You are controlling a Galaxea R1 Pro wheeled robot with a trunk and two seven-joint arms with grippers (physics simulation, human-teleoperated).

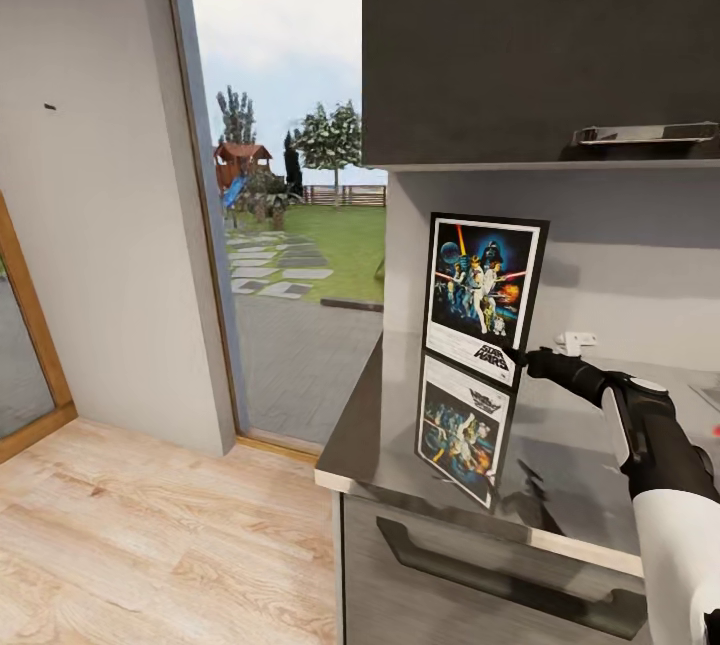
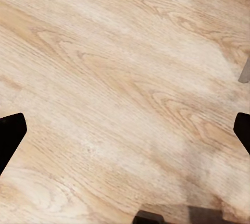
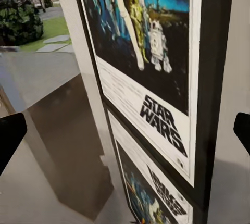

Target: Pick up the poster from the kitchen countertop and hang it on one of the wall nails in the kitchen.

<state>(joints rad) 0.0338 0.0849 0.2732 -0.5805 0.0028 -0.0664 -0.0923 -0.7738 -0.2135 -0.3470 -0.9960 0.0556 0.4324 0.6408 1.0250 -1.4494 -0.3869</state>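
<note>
The poster (image 1: pixel 485 295) stands upright on the glossy kitchen countertop (image 1: pixel 590 465), its black frame leaning near the back wall. Its dimmer upside-down mirror image (image 1: pixel 463 428) lies in the slab below it. My right gripper (image 1: pixel 522 360) is at the poster's lower right corner. In the right wrist view the poster (image 3: pixel 151 67) is very close and my right gripper (image 3: pixel 125 135) is open, one fingertip (image 3: pixel 10 135) at each side of the picture. A wall nail (image 1: pixel 50 107) shows as a dark dot on the off-white wall at the left. My left gripper (image 2: pixel 125 130) is open over wooden floor (image 2: pixel 120 67).
A matte dark wall cabinet (image 1: pixel 520 35) with a steel handle (image 1: pixel 645 133) hangs above the counter. A tall window (image 1: pixel 290 175) to the garden separates the nail wall from the counter. A small white fitting (image 1: pixel 575 340) sits at the back wall. A drawer handle (image 1: pixel 500 575) runs below the counter edge.
</note>
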